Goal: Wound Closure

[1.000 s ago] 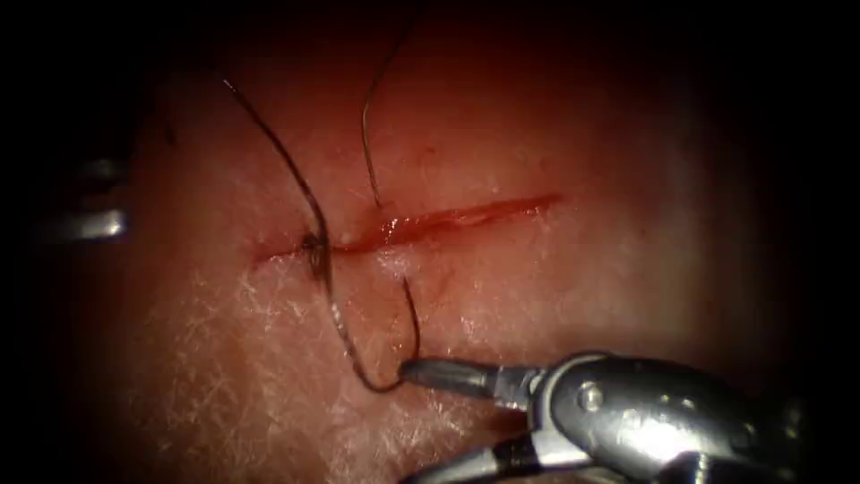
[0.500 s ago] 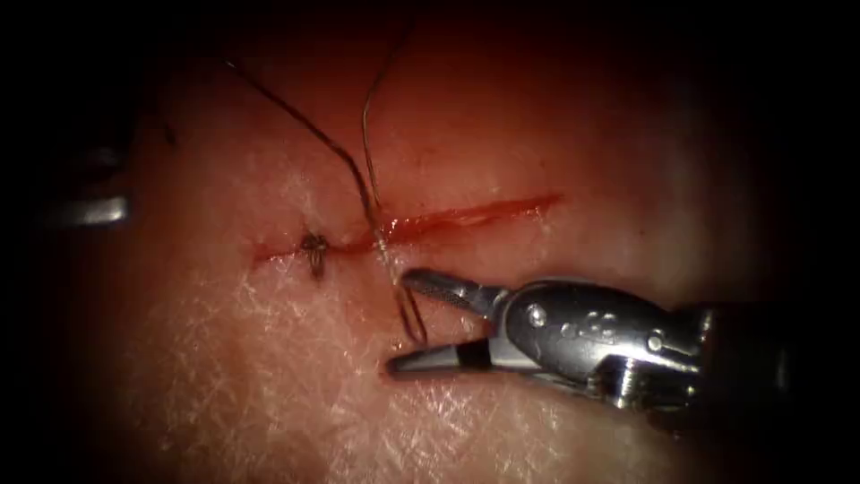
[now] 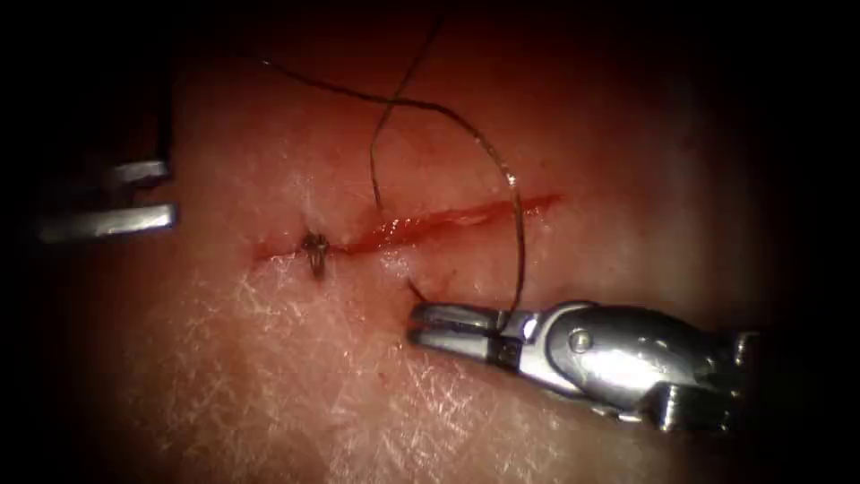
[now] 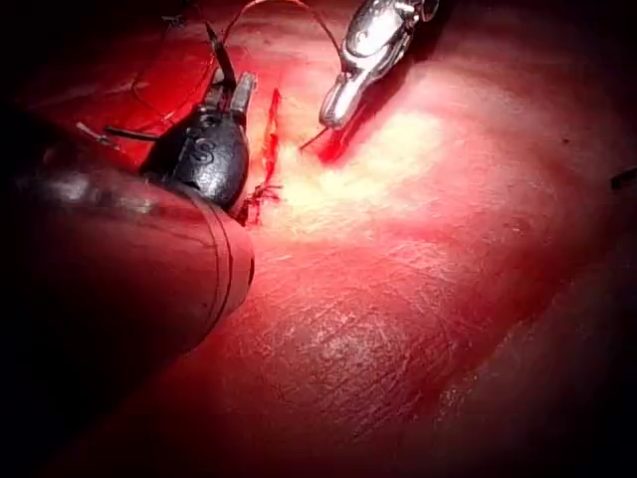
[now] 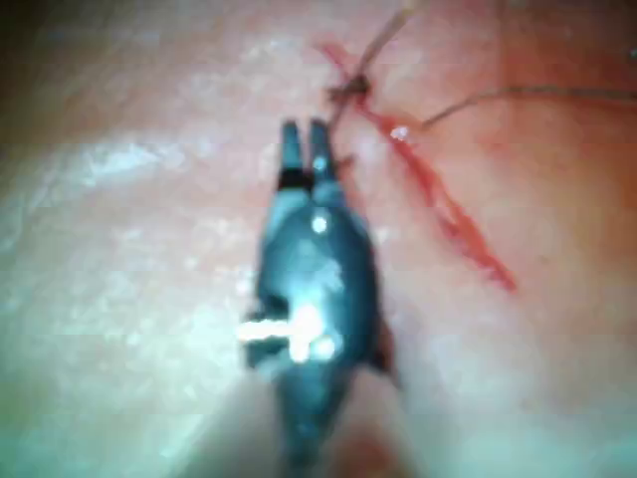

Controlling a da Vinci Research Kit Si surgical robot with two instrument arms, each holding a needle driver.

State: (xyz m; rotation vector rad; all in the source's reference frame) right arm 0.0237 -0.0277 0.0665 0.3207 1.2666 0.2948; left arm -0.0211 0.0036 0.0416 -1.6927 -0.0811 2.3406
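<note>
Tissue (image 3: 627, 224) background: right end effector (image 3: 421, 326) clamps thread (image 3: 417, 291); left end effector (image 3: 166, 194) shut on needle.

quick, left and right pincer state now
Left pincer: shut, holding the needle, left of the cut.
Right pincer: shut on the thread, below the cut; thread arcs from it.

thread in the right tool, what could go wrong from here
1. The right tool is shut on the thread just below the cut, with a short end showing; such a grip might let it twist. It runs into the tissue.
2. The thread arcs over the cut and crosses a loose end; they could tangle.
3. The left tool is shut and holds the needle, but the slack is uncontrolled.
</note>
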